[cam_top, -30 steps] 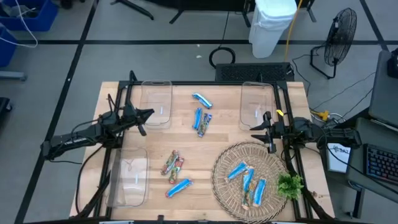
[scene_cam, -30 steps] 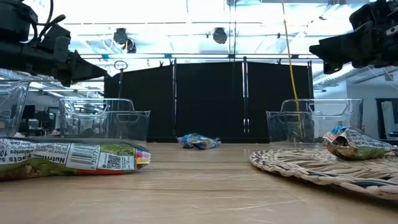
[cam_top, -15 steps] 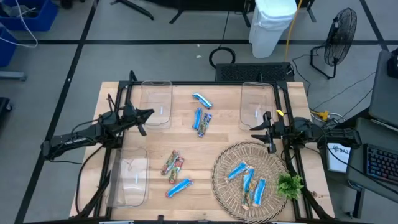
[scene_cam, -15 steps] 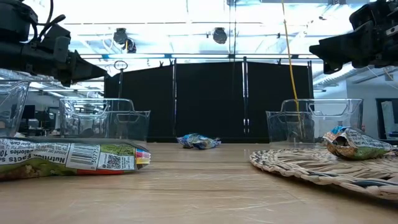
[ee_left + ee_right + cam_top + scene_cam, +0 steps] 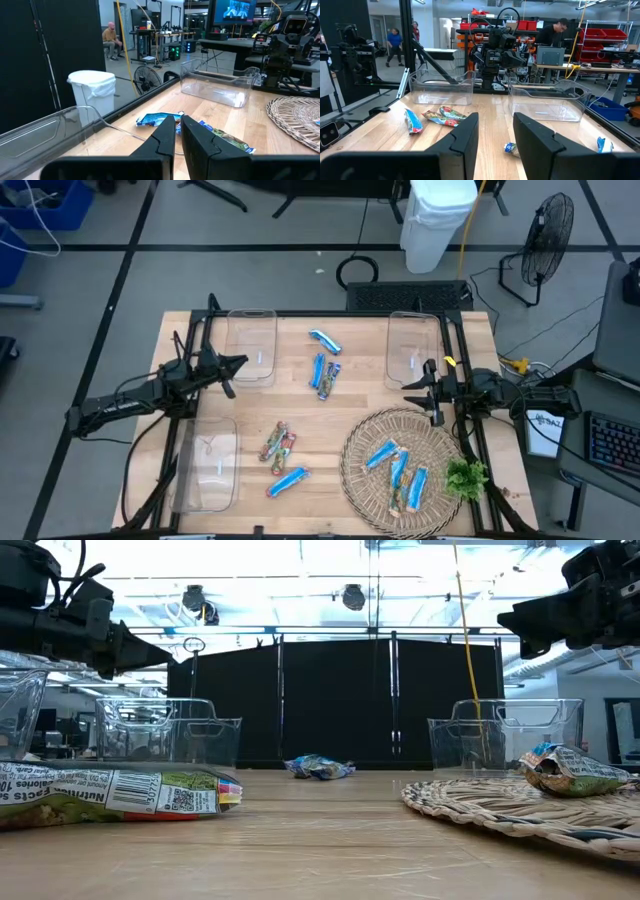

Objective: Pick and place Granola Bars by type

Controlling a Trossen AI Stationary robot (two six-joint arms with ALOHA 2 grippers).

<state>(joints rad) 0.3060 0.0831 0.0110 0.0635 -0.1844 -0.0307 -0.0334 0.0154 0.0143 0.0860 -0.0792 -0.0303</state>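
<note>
Granola Bars lie scattered on the wooden table. Two blue ones (image 5: pixel 324 340) (image 5: pixel 318 369) and a multicoloured one (image 5: pixel 330 380) are at the far middle. Two multicoloured bars (image 5: pixel 275 442) and a blue one (image 5: pixel 288 480) lie nearer the front. Three blue bars (image 5: pixel 400 468) and a multicoloured one (image 5: pixel 395 498) rest on the round woven mat (image 5: pixel 360 442). My left gripper (image 5: pixel 235 363) hovers shut at the table's left, pointing level, holding nothing. My right gripper (image 5: pixel 410 385) hovers open at the right, above the mat's far edge, with nothing between its fingers (image 5: pixel 465 135).
Clear plastic bins stand at the far left (image 5: pixel 252 345), far right (image 5: pixel 414 350) and near left (image 5: pixel 207 465). A green leafy sprig (image 5: pixel 466 477) lies beside the mat at the right edge. The arms' black frames run along both table sides.
</note>
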